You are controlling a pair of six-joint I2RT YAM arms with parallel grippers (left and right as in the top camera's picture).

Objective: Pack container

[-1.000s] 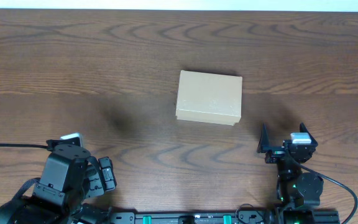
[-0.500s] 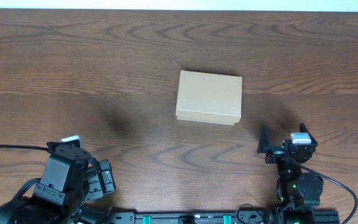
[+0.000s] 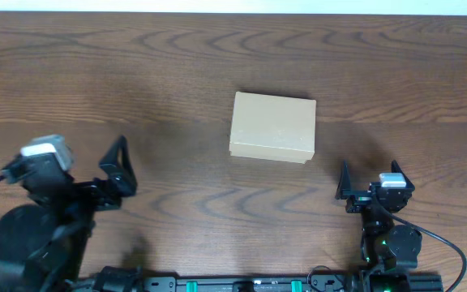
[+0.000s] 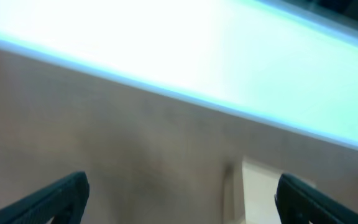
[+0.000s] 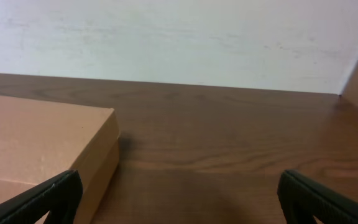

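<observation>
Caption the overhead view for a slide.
Closed tan cardboard box at centre of wooden table; left gripper and right gripper open, nearer the robot, clear of it.

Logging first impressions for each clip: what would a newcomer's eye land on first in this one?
The small tan cardboard box, lid closed, sits in the middle of the dark wooden table. The right gripper stands open near the table's front edge, just short of the box's near right corner. The left gripper, also open, looms large at the front left, and its wrist view is smeared with blur.
</observation>
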